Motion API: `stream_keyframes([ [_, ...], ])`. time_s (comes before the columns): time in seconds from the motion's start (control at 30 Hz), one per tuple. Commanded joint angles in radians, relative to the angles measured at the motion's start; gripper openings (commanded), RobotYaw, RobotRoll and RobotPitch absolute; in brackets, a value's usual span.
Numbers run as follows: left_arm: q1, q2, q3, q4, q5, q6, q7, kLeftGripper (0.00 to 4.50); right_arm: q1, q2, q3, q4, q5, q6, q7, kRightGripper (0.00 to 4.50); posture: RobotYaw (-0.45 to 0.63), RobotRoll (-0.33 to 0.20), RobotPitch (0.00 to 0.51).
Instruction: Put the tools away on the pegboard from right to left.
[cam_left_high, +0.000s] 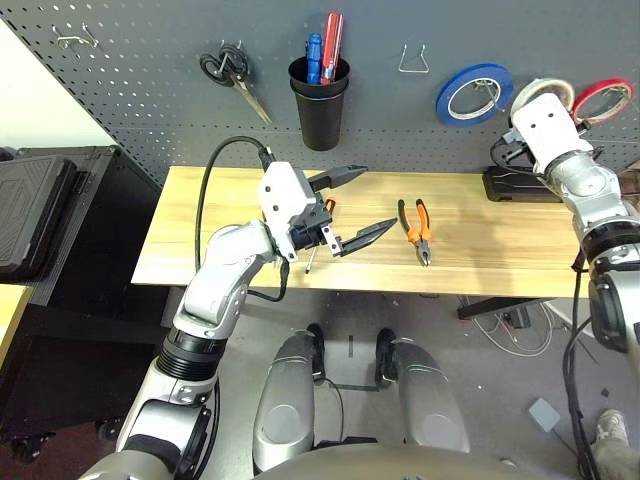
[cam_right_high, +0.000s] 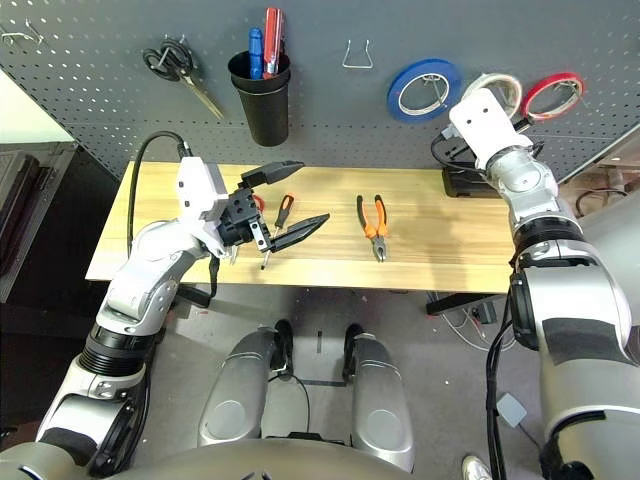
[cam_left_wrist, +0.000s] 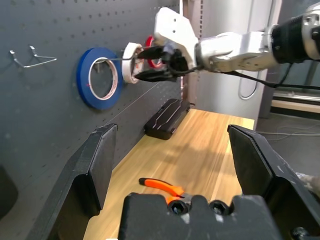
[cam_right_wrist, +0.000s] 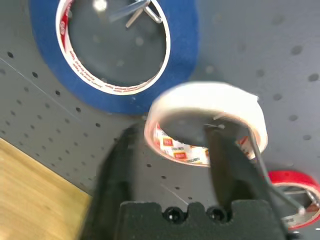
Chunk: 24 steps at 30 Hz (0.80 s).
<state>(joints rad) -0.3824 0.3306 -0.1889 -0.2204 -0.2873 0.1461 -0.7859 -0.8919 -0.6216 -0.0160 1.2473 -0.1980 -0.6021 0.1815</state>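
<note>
The whitish tape roll (cam_right_wrist: 210, 107) hangs on a wire hook of the dark grey pegboard (cam_left_high: 130, 100), between a blue roll (cam_left_high: 473, 93) and a red roll (cam_left_high: 603, 100). My right gripper (cam_right_wrist: 172, 132) is raised to it and open, with one finger across the roll's hole and the other outside its rim. On the table lie the orange-and-black pliers (cam_left_high: 418, 228). My left gripper (cam_left_high: 375, 200) hovers wide open and empty over the table's middle. The slim screwdriver (cam_right_high: 284, 210) lies under it. A bit of red handle (cam_right_high: 258, 201) shows by its body.
A black cup (cam_left_high: 318, 110) with blue and red handles in it hangs on the board, black-handled scissors (cam_left_high: 235, 75) to its left, an empty wire hook (cam_left_high: 413, 60) to its right. A black case (cam_left_high: 520, 185) lies at the table's back right.
</note>
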Motion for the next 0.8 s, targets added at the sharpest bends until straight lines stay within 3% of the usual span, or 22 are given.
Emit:
stream_keyframes([
  [0.03, 0.021, 0.010, -0.023, 0.013, 0.037, -0.005, 0.007, 4.50, 0.108, 0.006, -0.057, -0.037, 0.080, -0.089, 0.038, 4.06, 0.17, 0.000, 0.229],
  [0.1, 0.027, 0.021, -0.032, 0.026, 0.059, -0.008, 0.006, 4.50, 0.167, 0.032, -0.102, -0.057, 0.144, -0.097, 0.071, 4.47, 0.17, 0.000, 0.229],
  [0.33, 0.042, 0.078, -0.078, 0.089, 0.151, -0.026, -0.007, 4.50, 0.372, 0.094, -0.113, -0.220, 0.224, -0.060, 0.206, 4.47, 0.15, 0.000, 0.244],
  [0.5, 0.059, 0.107, -0.108, 0.141, 0.205, -0.034, -0.021, 4.50, 0.482, 0.128, -0.104, -0.373, 0.255, 0.170, 0.249, 4.47, 0.15, 0.000, 0.253],
  [0.8, 0.060, 0.161, -0.166, 0.198, 0.312, -0.012, -0.035, 4.50, 0.561, 0.218, -0.094, -0.669, 0.268, 0.644, 0.206, 4.47, 0.14, 0.000, 0.277],
])
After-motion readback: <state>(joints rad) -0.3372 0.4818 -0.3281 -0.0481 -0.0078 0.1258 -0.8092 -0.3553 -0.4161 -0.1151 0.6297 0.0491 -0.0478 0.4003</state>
